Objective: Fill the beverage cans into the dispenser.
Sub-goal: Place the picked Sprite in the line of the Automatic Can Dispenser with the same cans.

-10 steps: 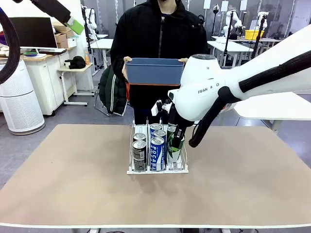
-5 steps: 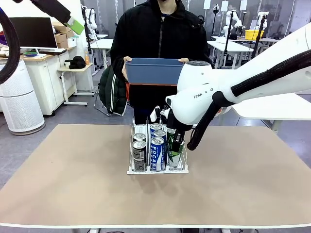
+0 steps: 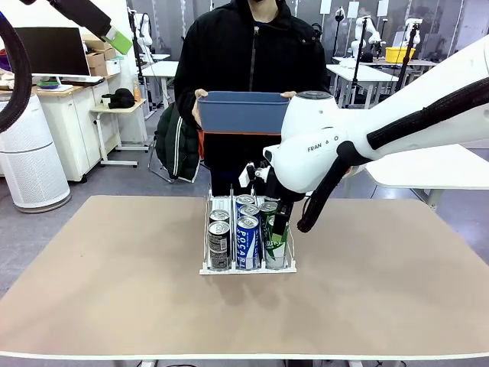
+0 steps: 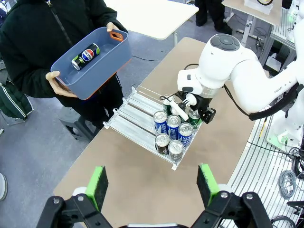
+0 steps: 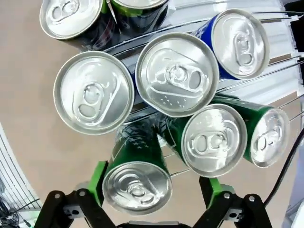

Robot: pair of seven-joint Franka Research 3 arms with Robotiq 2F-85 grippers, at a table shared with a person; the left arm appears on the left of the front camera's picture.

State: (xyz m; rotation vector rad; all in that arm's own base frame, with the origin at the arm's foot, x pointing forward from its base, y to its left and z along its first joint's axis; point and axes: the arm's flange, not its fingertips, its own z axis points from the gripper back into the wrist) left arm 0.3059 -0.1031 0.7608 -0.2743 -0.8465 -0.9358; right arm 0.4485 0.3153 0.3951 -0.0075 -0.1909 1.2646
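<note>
The white wire dispenser (image 3: 208, 269) stands mid-table with several beverage cans upright in its lanes: dark ones (image 3: 219, 245) on the left, blue ones (image 3: 247, 241) in the middle, green ones (image 3: 276, 248) on the right. My right gripper (image 3: 277, 223) hangs over the right lane, open. In the right wrist view its pads (image 5: 99, 176) flank a green can (image 5: 137, 187), with a gap on one side. My left gripper (image 4: 153, 185) is open and empty, high above the table. The person holds a blue tub (image 3: 243, 112) with one dark can (image 4: 85, 56) lying in it.
The person stands at the far edge, right behind the dispenser (image 4: 135, 111), both hands on the tub (image 4: 116, 59). My right arm's white body (image 3: 321, 157) hangs over the dispenser's right side. Bare table lies left, right and in front.
My right gripper has opened and let go of the green can, which now stands in the right lane. The arm shifted slightly. The left gripper stayed open.
</note>
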